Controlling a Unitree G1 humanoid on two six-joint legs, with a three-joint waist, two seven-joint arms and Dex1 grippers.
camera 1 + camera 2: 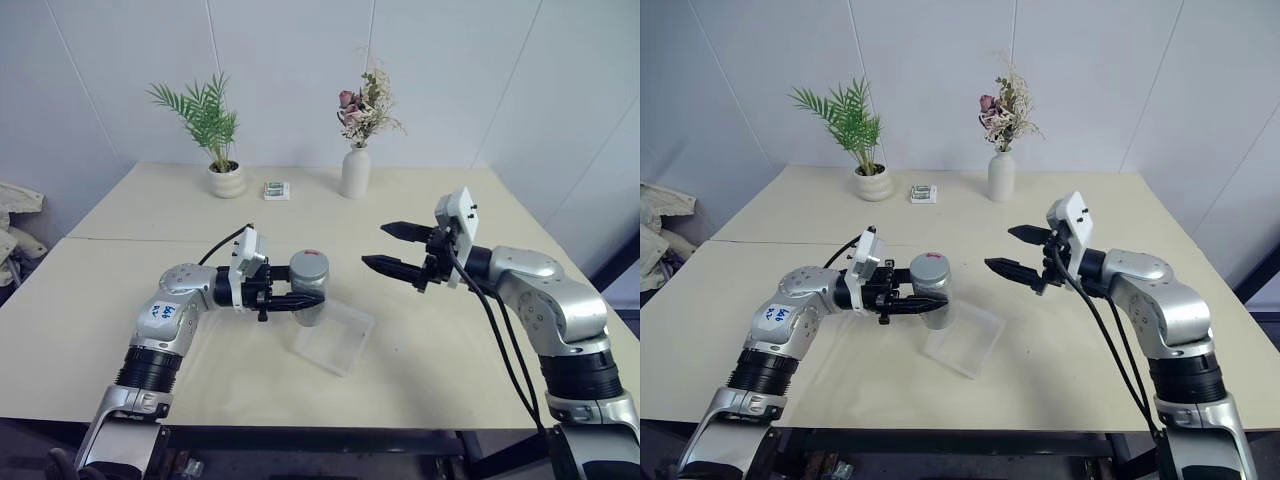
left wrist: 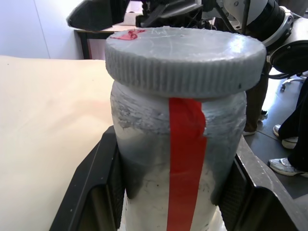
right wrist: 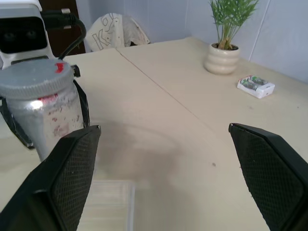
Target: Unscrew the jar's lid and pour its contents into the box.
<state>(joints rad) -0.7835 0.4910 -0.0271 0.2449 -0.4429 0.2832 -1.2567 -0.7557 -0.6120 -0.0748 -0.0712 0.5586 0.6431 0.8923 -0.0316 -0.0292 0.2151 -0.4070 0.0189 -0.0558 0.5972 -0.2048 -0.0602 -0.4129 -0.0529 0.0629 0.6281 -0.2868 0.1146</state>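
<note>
left gripper (image 1: 300,300) clamps the jar's (image 1: 309,288) smooth body; spread right gripper (image 1: 391,250) should pinch the ridged lid (image 2: 185,58).

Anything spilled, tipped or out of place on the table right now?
Nothing stands out. The jar is upright in the left tool with its lid still seated squarely. The box lies flat beside it, no spill visible. The right tool is open and apart from the jar.
</note>
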